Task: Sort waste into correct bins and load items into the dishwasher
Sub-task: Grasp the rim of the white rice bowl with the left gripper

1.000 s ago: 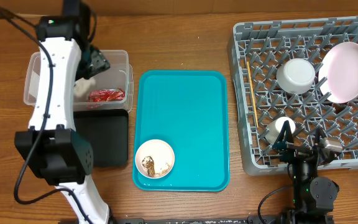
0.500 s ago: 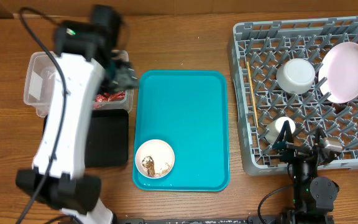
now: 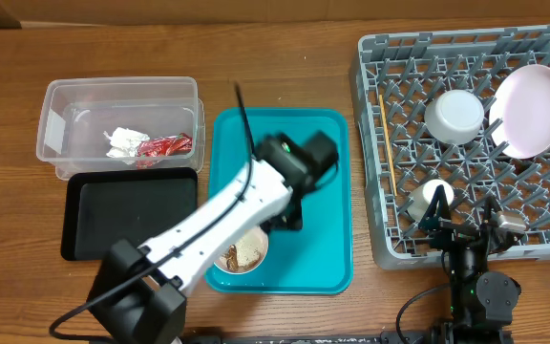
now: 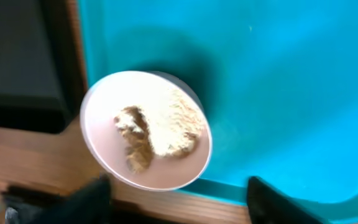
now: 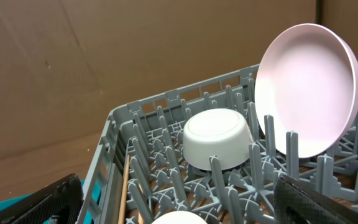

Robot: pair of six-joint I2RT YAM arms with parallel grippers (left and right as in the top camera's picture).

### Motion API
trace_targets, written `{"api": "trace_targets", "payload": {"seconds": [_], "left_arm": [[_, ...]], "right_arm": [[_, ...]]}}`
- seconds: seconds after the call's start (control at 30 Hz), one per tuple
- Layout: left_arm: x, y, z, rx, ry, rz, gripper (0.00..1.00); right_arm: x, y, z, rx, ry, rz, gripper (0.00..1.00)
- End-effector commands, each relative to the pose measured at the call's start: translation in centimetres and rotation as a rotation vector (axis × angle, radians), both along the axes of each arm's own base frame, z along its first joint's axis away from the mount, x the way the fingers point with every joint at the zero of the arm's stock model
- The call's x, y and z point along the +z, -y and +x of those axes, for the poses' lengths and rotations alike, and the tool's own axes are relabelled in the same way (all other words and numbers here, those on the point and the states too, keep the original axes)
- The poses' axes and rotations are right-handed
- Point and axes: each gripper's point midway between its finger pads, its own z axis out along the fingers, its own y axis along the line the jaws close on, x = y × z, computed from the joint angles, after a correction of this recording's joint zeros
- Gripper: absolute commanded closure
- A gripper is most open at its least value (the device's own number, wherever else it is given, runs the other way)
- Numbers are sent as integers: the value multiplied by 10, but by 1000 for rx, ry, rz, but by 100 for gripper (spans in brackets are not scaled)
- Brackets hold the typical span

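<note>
A small white bowl (image 4: 145, 130) holding brownish food scraps (image 4: 154, 127) sits at the front left corner of the teal tray (image 3: 285, 134). My left gripper (image 4: 179, 208) hovers by the bowl's far right rim, open, its dark fingertips (image 4: 86, 198) apart with nothing between them. In the overhead view my left arm (image 3: 256, 191) hides part of that bowl (image 3: 239, 253). The tissue (image 3: 122, 141) and red wrapper (image 3: 165, 145) lie in the clear tub (image 3: 65, 115). My right gripper (image 5: 185, 208) stands open over the grey rack (image 3: 375, 191).
The black tray (image 3: 127, 215) lies in front of the tub. In the rack stand a plate (image 3: 533, 110), an upturned bowl (image 3: 454, 115), a cup (image 3: 431, 196) and a chopstick (image 3: 387, 143) along the left side.
My left arm has swung from the clear tub to the right and forward, over the teal tray and the bowl. The tissue and wrapper now show in the tub. The right arm is still.
</note>
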Motion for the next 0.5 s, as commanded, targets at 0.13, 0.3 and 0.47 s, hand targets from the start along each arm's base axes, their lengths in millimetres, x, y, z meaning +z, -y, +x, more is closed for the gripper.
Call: {"api": "trace_targets", "payload": {"seconds": [0.13,0.3,0.47], "left_arm": [[-56,-3,-13,41,6,-10,61],[-77,-8,-17,29,1,-5,58],[-78,-3,-11,-51,11,-21,63]], "right_arm": [[-1,2,0,-8,5,0,0],[-1,2,0,-8,5,0,0],[-1,2,0,-8,5,0,0]]}}
